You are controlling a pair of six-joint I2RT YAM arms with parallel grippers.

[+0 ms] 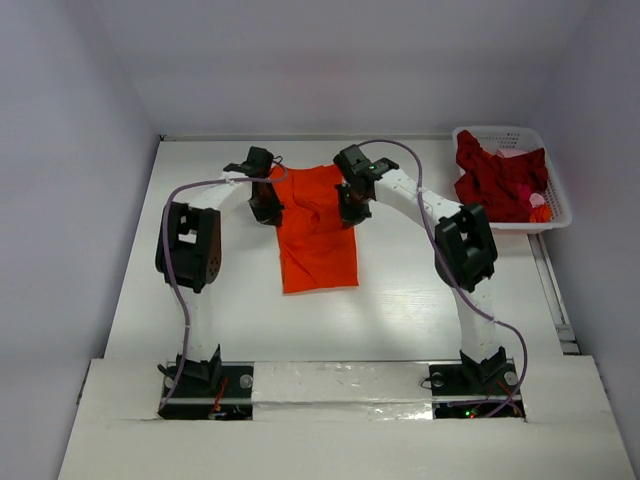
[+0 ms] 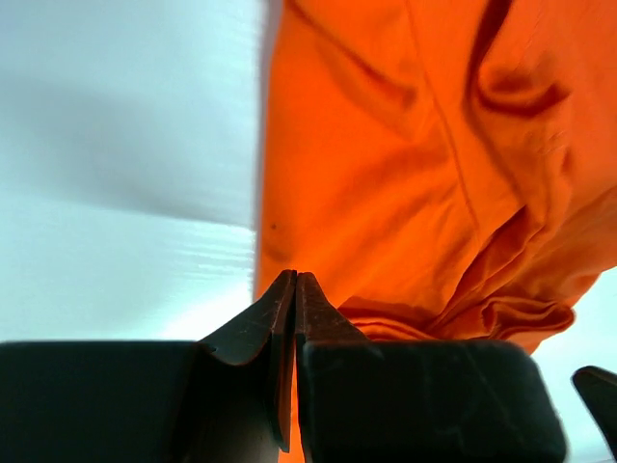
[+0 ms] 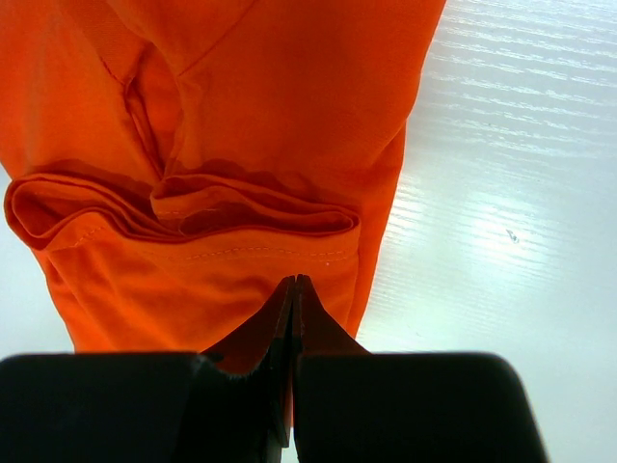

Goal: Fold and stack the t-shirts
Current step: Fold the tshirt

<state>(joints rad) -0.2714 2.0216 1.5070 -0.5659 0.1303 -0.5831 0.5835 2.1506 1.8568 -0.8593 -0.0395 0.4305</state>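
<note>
On a white table inside a bare white enclosure, the orange t-shirt lies part-folded toward the far side. Its sides are under the closed left gripper and right gripper, while the dark red t-shirts sit heaped in the white basket at far right. The cloth is bunched in layers just ahead of the right gripper's tips, so a grasp might take only some layers or let the hem slip, skewing the fold. The arms hide parts of the shirt's far edge from above, and how many layers each pinch would take cannot be made out.
</note>
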